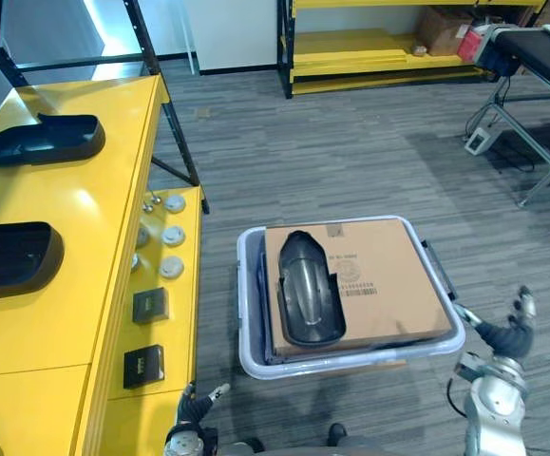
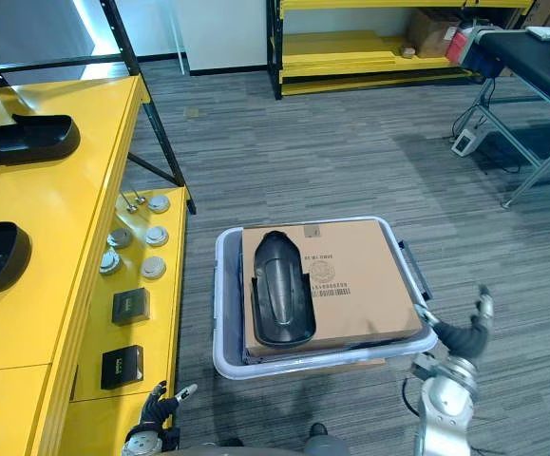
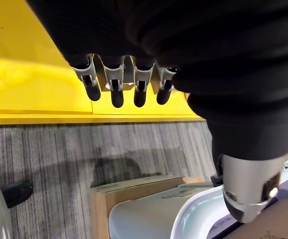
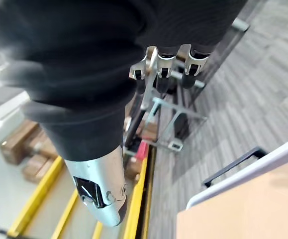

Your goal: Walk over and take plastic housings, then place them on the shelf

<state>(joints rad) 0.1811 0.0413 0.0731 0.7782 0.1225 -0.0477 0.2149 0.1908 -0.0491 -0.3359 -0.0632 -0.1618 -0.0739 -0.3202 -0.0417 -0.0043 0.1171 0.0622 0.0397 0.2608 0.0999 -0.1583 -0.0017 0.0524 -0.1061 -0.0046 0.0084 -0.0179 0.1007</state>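
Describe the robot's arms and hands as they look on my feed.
The right forearm is a rounded silver-grey shell. The right hand and left hand each have a dark ribbed cover over the back and wrist. In the left wrist view, the fingers are silver with rounded dark tips, and the thumb is smooth silver.

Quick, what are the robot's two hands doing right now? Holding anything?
Left hand: open, holding nothing.
Right hand: open, holding nothing.
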